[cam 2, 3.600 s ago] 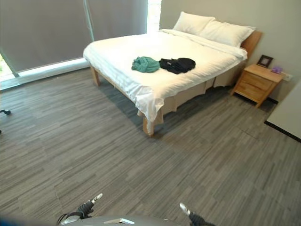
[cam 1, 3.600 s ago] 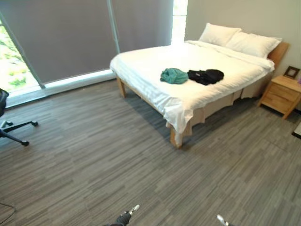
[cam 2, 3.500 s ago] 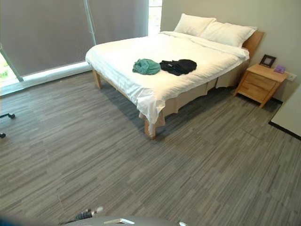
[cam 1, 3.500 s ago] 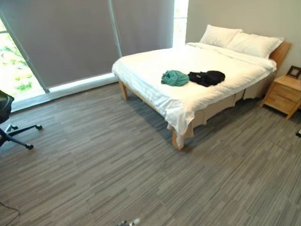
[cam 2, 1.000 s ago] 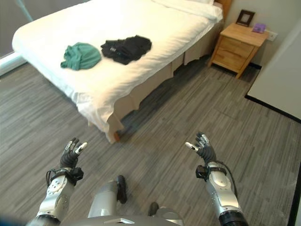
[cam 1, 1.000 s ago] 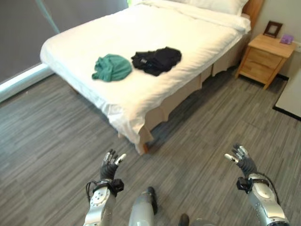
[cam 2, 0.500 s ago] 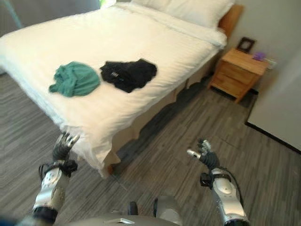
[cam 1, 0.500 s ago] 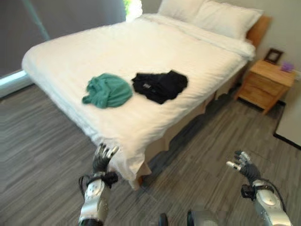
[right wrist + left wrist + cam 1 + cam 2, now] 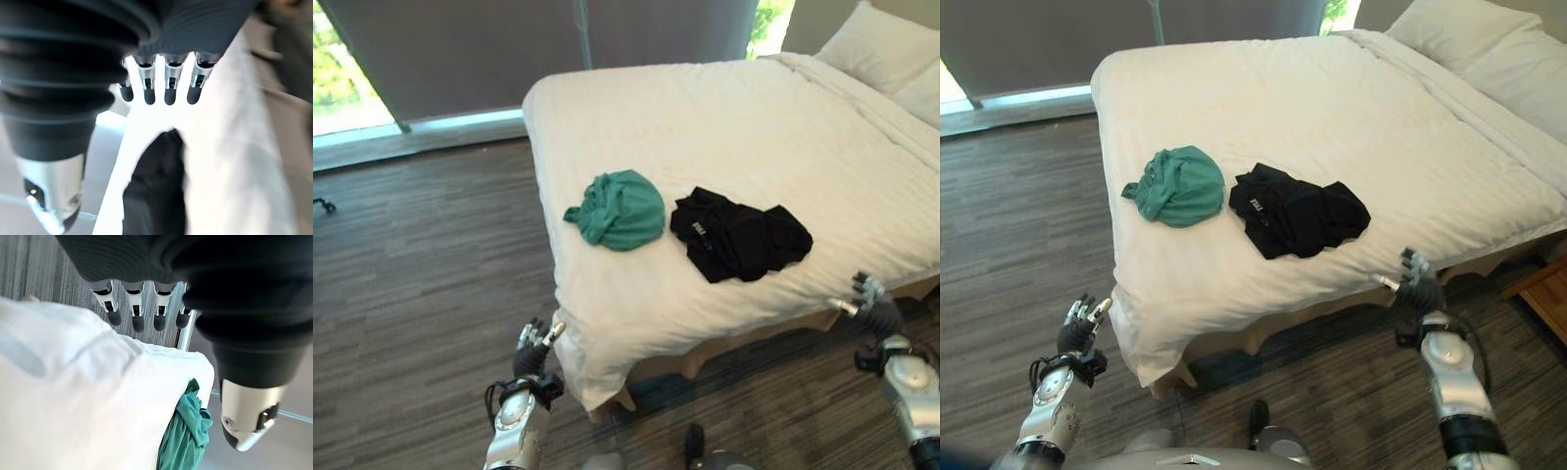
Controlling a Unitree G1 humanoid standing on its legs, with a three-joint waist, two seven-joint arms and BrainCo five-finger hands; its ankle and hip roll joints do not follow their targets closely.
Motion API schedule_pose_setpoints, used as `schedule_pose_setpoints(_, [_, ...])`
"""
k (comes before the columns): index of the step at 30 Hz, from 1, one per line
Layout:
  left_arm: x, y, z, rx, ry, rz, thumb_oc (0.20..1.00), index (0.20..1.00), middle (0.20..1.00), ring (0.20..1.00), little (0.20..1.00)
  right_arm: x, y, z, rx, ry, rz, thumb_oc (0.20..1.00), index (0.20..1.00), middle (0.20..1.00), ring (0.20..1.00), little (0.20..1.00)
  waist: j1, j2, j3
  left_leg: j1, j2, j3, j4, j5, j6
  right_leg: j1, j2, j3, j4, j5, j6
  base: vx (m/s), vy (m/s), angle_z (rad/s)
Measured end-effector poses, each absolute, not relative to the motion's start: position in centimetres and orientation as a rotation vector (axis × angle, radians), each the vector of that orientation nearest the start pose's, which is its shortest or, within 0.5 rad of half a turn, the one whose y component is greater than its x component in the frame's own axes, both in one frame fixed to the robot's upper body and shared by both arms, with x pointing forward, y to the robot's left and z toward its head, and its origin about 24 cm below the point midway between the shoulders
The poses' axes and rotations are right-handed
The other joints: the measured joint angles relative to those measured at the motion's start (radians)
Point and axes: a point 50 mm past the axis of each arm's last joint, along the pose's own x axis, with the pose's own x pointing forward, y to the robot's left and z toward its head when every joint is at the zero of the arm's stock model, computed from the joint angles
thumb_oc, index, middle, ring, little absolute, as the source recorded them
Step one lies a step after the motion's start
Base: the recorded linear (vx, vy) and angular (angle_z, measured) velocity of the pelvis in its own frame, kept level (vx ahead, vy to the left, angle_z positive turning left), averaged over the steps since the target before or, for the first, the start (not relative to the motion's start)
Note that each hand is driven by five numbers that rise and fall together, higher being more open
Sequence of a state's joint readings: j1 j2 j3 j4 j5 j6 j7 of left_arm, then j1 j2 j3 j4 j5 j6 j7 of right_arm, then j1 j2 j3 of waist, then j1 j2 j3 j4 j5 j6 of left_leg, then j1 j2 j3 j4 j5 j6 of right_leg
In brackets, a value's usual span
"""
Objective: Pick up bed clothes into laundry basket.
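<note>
Left hand (image 9: 1077, 326) and right hand (image 9: 1416, 279) hover spread, holding nothing.

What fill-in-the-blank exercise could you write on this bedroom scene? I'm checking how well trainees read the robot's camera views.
1. The crumpled teal green garment lies on the white-sheeted bed beside a crumpled garment coloured ____.
2. The left hand hangs near the bed's corner with its fingers ____.
3. The right hand, also open, is nearer to the ____ garment.
4. Both garments lie on the ____.

Missing words: black; open; black; bed
</note>
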State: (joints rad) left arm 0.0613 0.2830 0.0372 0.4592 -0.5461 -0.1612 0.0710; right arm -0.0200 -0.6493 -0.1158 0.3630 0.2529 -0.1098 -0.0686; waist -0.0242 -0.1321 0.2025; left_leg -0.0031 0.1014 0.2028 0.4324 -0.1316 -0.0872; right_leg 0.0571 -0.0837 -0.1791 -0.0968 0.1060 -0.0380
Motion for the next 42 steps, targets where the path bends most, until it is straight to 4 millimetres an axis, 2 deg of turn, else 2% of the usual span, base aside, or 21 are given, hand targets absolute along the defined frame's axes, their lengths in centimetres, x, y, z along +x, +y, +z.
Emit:
schedule_pose_setpoints(1, [20.9,24.9,-4.1,-0.230,0.301,0.320,1.000,1.000,1.000,1.000,1.000,24.3,-34.3,6.6,-0.426,0.100,-0.342,1.000,1.000,1.000,1.000,1.000,0.006,-0.002,0.006,-0.014,0.013,0.022,-0.112,0.008,0.004,-0.004,0.005,-0.008,-0.001,-0.004,-0.001,0.14,-0.065,0.37])
schedule_pose_setpoints(2, [21.0,24.7,-4.1,-0.231,0.300,0.308,1.000,1.000,1.000,1.000,1.000,24.5,-34.5,7.5,-0.455,0.082,-0.342,1.000,1.000,1.000,1.000,1.000,0.004,0.003,0.010,-0.019,0.022,0.042,-0.164,0.017,0.010,-0.006,0.009,-0.025,-0.002,-0.013,0.008,0.13,-0.066,0.39])
schedule_pose_setpoints(3, [21.2,23.8,-4.3,-0.228,0.315,0.261,1.000,1.000,1.000,1.000,1.000,24.8,-34.9,9.7,-0.591,0.044,-0.311,1.000,1.000,1.000,1.000,1.000,-0.016,0.032,0.019,-0.032,0.055,0.105,-0.235,0.056,0.009,0.000,0.021,-0.055,-0.006,-0.017,0.020,0.12,0.039,0.37])
schedule_pose_setpoints(5, [21.4,23.0,-4.4,-0.230,0.322,0.208,1.000,1.000,1.000,1.000,1.000,25.4,-35.3,11.6,-0.681,0.003,-0.308,1.000,1.000,1.000,1.000,1.000,-0.023,0.061,0.019,-0.019,0.060,0.107,-0.316,0.102,0.010,0.000,0.037,-0.052,-0.002,-0.024,0.018,0.20,0.033,0.03])
schedule_pose_setpoints(6, [21.2,22.8,-4.6,-0.232,0.334,0.188,1.000,1.000,1.000,1.000,1.000,26.6,-34.8,13.0,-0.833,-0.016,-0.272,1.000,1.000,1.000,1.000,1.000,-0.027,0.079,0.020,0.010,0.047,0.080,-0.392,0.118,0.003,0.001,0.048,-0.047,-0.006,-0.026,0.021,0.23,0.016,-0.24])
schedule_pose_setpoints(8, [21.3,22.0,-4.7,-0.234,0.341,0.138,1.000,1.000,1.000,1.000,1.000,27.7,-34.5,15.8,-1.146,-0.039,-0.207,1.000,1.000,1.000,1.000,1.000,-0.031,0.141,0.013,0.037,0.046,0.054,-0.456,0.132,0.010,0.000,0.069,-0.055,-0.007,-0.028,0.031,0.10,0.015,-0.15])
schedule_pose_setpoints(10, [21.4,22.3,-4.6,-0.229,0.334,0.137,1.000,1.000,1.000,1.000,1.000,29.0,-33.2,17.4,-1.308,-0.098,-0.160,1.000,1.000,1.000,1.000,1.000,-0.029,0.148,0.006,0.043,0.037,0.060,-0.462,0.151,0.014,-0.001,0.059,-0.047,-0.002,-0.020,0.055,0.04,0.019,-0.08])
schedule_pose_setpoints(11, [21.3,22.4,-4.5,-0.229,0.329,0.142,1.000,1.000,1.000,1.000,1.000,29.3,-32.7,17.4,-1.338,-0.115,-0.145,1.000,1.000,1.000,1.000,1.000,-0.018,0.145,0.004,0.039,0.029,0.057,-0.468,0.154,0.019,0.000,0.051,-0.055,-0.004,-0.021,0.060,0.04,0.025,0.05])
schedule_pose_setpoints(12, [21.0,22.8,-4.9,-0.218,0.350,0.149,1.000,1.000,1.000,1.000,1.000,31.2,-30.8,17.7,-1.465,-0.135,-0.070,1.000,1.000,1.000,1.000,1.000,-0.016,0.136,0.001,0.044,0.017,0.060,-0.487,0.155,0.021,-0.007,0.041,-0.055,-0.004,-0.019,0.069,0.04,0.017,0.12])
schedule_pose_setpoints(14, [20.6,22.9,-5.2,-0.219,0.368,0.155,1.000,1.000,1.000,1.000,1.000,32.6,-27.9,17.9,-1.691,-0.197,0.093,1.000,1.000,1.000,1.000,1.000,0.001,0.135,-0.005,0.042,-0.001,0.060,-0.505,0.173,0.034,-0.023,0.026,-0.054,-0.002,-0.014,0.085,0.04,0.009,0.10])
schedule_pose_setpoints(17, [19.6,23.2,-5.7,-0.233,0.394,0.172,1.000,1.000,1.000,1.000,1.000,33.4,-25.1,17.5,-1.805,-0.262,0.234,1.000,1.000,1.000,1.000,1.000,0.042,0.144,-0.017,0.041,-0.018,0.056,-0.521,0.178,0.043,-0.027,0.010,-0.063,-0.002,-0.019,0.099,0.03,0.014,0.12])
schedule_pose_setpoints(22, [18.3,24.0,-6.6,-0.229,0.443,0.205,1.000,1.000,1.000,1.000,1.000,34.9,-21.4,17.3,-1.870,-0.334,0.349,1.000,1.000,1.000,1.000,1.000,0.066,0.151,-0.023,0.024,-0.028,0.037,-0.521,0.181,0.047,-0.035,0.000,-0.082,-0.002,-0.017,0.106,0.00,0.014,0.10])
schedule_pose_setpoints(25, [17.9,24.2,-7.0,-0.227,0.465,0.218,1.000,1.000,1.000,1.000,1.000,35.5,-21.0,17.7,-1.921,-0.326,0.368,1.000,1.000,1.000,1.000,1.000,0.073,0.156,-0.026,0.021,-0.028,0.032,-0.522,0.181,0.047,-0.035,0.000,-0.087,-0.002,-0.019,0.109,0.00,0.006,0.06])
schedule_pose_setpoints(32, [16.7,25.1,-7.6,-0.228,0.497,0.271,1.000,1.000,1.000,1.000,1.000,35.2,-23.9,19.4,-1.960,-0.260,0.279,1.000,1.000,1.000,1.000,1.000,0.075,0.187,-0.039,-0.014,-0.029,0.030,-0.522,0.184,0.051,-0.068,-0.001,-0.089,-0.002,-0.022,0.116,0.00,0.000,0.00])
schedule_pose_setpoints(36, [15.9,25.2,-8.2,-0.229,0.530,0.283,1.000,1.000,1.000,1.000,1.000,34.7,-24.3,21.3,-1.849,-0.298,0.239,1.000,1.000,1.000,1.000,1.000,0.055,0.195,-0.040,-0.033,-0.029,0.033,-0.522,0.187,0.054,-0.090,0.000,-0.087,-0.002,-0.018,0.114,-0.03,0.001,-0.03])
schedule_pose_setpoints(38, [16.2,24.6,-8.4,-0.244,0.535,0.265,1.000,1.000,1.000,1.000,1.000,34.7,-24.3,21.0,-1.823,-0.270,0.278,1.000,1.000,1.000,1.000,1.000,0.052,0.198,-0.041,-0.045,-0.028,0.037,-0.521,0.188,0.055,-0.105,0.000,-0.084,-0.003,-0.016,0.113,-0.04,-0.001,-0.09])
schedule_pose_setpoints(42, [17.4,23.6,-8.1,-0.274,0.512,0.224,1.000,1.000,1.000,1.000,1.000,34.7,-23.4,19.6,-1.879,-0.231,0.407,1.000,1.000,1.000,1.000,1.000,0.054,0.205,-0.035,-0.060,-0.028,0.055,-0.521,0.190,0.056,-0.130,0.000,-0.068,-0.003,-0.007,0.114,-0.03,0.002,-0.12])
